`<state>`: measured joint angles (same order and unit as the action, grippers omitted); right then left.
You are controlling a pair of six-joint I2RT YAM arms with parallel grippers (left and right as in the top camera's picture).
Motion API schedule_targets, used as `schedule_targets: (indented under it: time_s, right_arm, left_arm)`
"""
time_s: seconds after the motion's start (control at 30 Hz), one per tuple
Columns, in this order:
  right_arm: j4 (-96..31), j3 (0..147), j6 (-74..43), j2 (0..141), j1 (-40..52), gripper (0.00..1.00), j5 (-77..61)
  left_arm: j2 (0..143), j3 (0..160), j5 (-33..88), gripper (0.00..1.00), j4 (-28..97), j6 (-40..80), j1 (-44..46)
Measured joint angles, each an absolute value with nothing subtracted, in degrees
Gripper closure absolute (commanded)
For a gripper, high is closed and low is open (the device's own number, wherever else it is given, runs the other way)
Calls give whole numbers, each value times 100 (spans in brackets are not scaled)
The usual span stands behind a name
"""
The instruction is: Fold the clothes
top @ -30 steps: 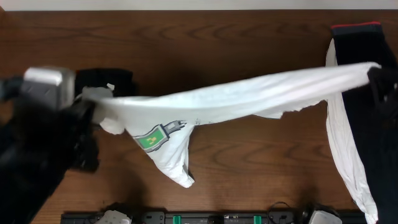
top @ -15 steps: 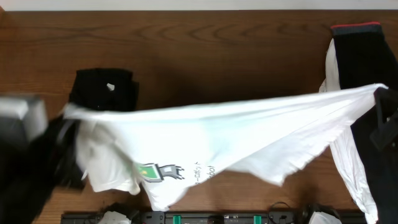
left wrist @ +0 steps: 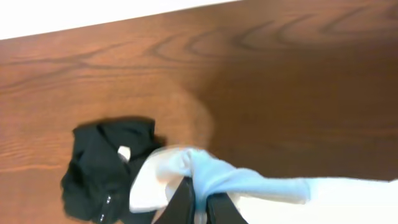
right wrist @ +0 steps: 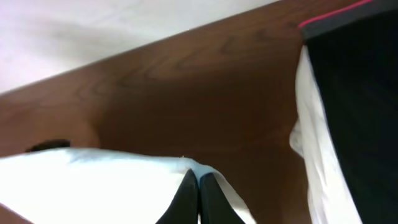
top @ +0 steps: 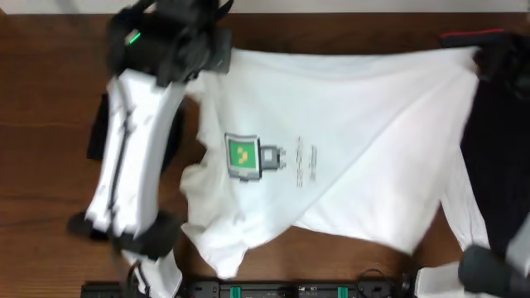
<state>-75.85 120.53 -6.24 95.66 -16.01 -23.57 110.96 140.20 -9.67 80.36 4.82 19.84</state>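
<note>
The white T-shirt point(top: 348, 141) is held spread in the air above the middle of the table, its green-and-black logo point(top: 244, 157) facing up. My left gripper point(top: 217, 56) is at the far left corner of the shirt and shut on a bunch of its fabric point(left wrist: 211, 177); the left wrist view shows both fingers point(left wrist: 180, 202) pinching it. At the shirt's far right corner, my right gripper point(top: 487, 60) is shut on the hem, with the cloth point(right wrist: 93, 186) caught between its closed fingertips point(right wrist: 188, 186).
A crumpled black garment point(top: 98, 132) point(left wrist: 102, 171) lies at the left, partly under my left arm. At the right edge lies a black garment with a red band point(top: 493, 132) point(right wrist: 354, 68) over a white one point(top: 455, 223) point(right wrist: 311, 130). A dark rail point(top: 290, 290) runs along the front edge.
Both arms have swung from the near side to the far side of the table. The shirt, stretched in the air before, is now opened out with the logo up, still held in the air.
</note>
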Motion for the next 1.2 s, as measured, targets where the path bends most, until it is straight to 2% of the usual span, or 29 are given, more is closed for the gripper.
schedule_targets:
  time_s: [0.07,0.13,0.17,0.2,0.27,0.3,0.37,0.53,0.73,0.97,1.2]
  right_arm:
    - [-7277,12051,-569,10073,-1487,98,-2353]
    - [-6956,12053,-532,10613,-1382,98,-2357]
    - [-6823,12051,-534,10827,-1350,96,-2359]
    - [-6689,12053,-530,11074,-1310,89,-2364]
    - [-6410,12051,-526,11568,-1234,64,-2357]
    - [-6289,12053,-502,11828,-1201,57,-2351]
    - [-6233,12051,-484,12245,-1168,52,-2351]
    - [-6681,12003,-429,12672,-1155,50,-2344]
    - [-7673,12005,-156,12492,-1201,49,-2353]
    - [-8333,12005,266,12022,-1219,48,-2353]
    - [-8558,12003,410,10604,-1219,46,-2359]
  left_arm:
    - [11528,14020,-985,92,7699,405,1874]
    - [11974,14018,-996,84,7334,272,1754]
    - [12178,14018,-1015,75,7166,198,1702]
    - [12379,14016,-1033,67,6991,97,1651]
    - [12748,14016,-1066,44,6667,-23,1568]
    - [12910,14016,-1079,37,6571,-97,1533]
    - [13174,14016,-1090,30,6525,-189,1468]
    - [13426,13994,-1203,29,6847,-239,1243]
    - [12932,13994,-1221,29,7791,-102,829]
    - [11507,13994,-1214,29,8580,43,727]
    - [9795,14005,-827,29,9220,178,762]
